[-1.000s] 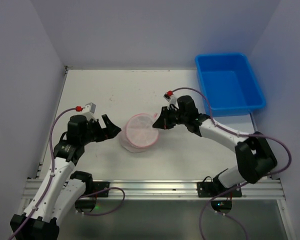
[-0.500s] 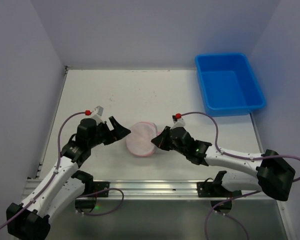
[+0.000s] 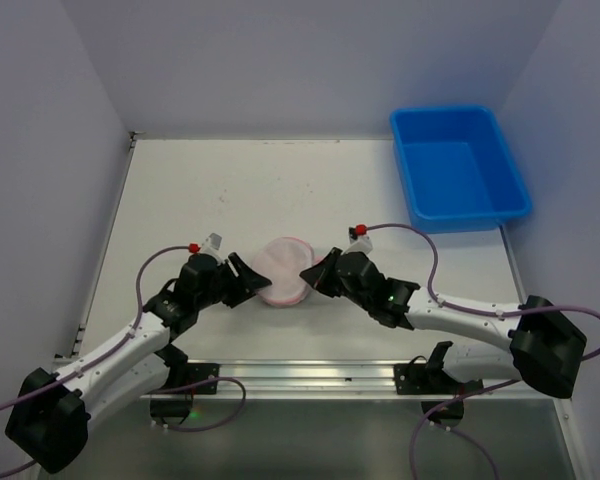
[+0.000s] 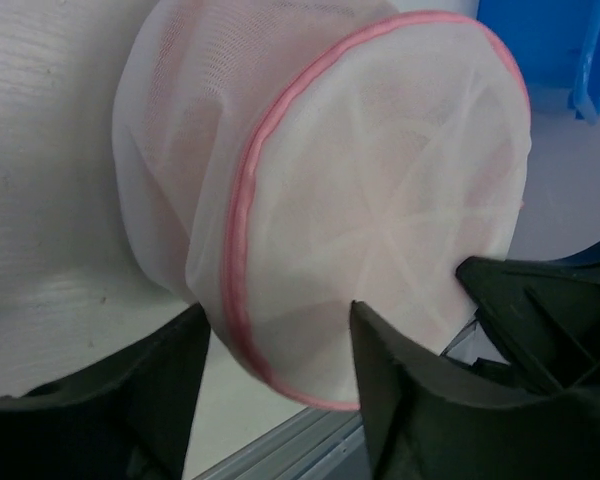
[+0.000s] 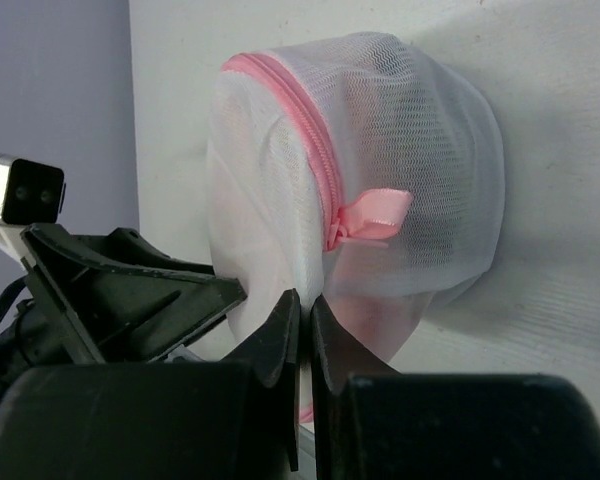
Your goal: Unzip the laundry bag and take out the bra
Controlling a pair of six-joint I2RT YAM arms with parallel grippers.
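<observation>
Laundry bag tipped on its side on the desk, zip shut along the visible stretch, ribbon pull on its right flank. The pale pink bra shows through the mesh, inside the bag. Left pincer, fingers apart, straddles the bag's pink rim. Right pincer, fingers together, meets the bag's right side; pinched mesh cannot be told.

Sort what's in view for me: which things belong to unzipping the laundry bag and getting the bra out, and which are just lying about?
Part of the job:
- laundry bag
- its pink zipper pull
- bra, a pale pink shade inside the mesh
- left gripper, open at the bag's rim
- right gripper, shut on its mesh

Just lying about:
- blue bin, at the far right corner of the table
</observation>
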